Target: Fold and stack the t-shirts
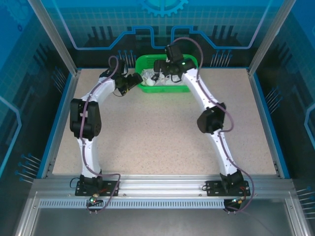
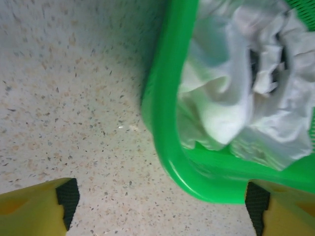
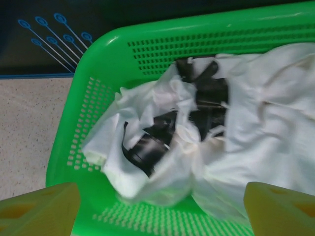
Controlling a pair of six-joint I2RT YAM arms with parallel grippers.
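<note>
Left jaws and right jaws stand spread; right wrist shows black print (image 3: pixel 147 147) on crumpled t-shirts (image 3: pixel 266 123) in green basket (image 3: pixel 147 35).

Left hand (image 2: pixel 160 206), right hand (image 3: pixel 160 209): seemingly open.

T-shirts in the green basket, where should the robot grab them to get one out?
Probably best to pinch a raised fold at the bunched-up left end, as the right wrist view shows it, of the crumpled t-shirts, coming straight down from above. The basket walls block a sideways approach, and the cloth stands up there. The right tool hangs open above the pile, so it looks well placed.
</note>
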